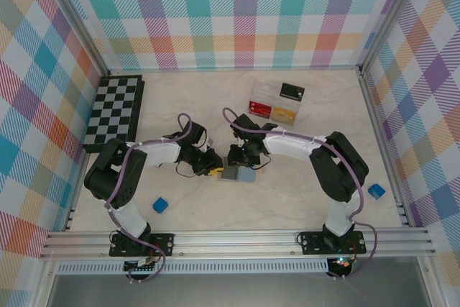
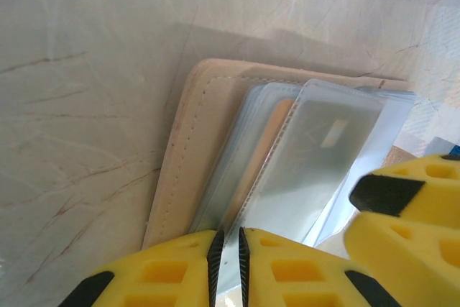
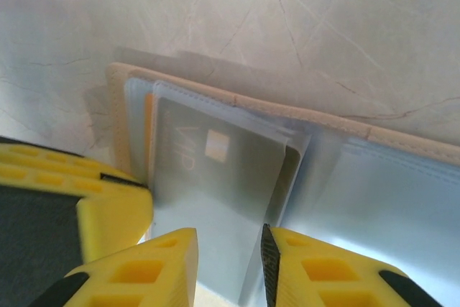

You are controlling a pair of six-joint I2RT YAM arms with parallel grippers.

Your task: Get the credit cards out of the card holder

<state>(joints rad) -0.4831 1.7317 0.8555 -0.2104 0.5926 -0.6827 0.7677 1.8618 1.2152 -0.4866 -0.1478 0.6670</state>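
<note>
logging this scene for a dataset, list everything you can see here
card holder: one, tan with light blue lining, lying open at centre
cards: one grey marked VIP, plus an orange edge, inside clear sleeves
blue cubes: two, one near the left arm's base, one at the right edge
compartment box: one, clear, with red, yellow and dark contents, far centre-right
checkerboard: one, black and white, far left
left claw: yellow, pinched on a sleeve edge
right claw: yellow, open, astride a sleeve
</note>
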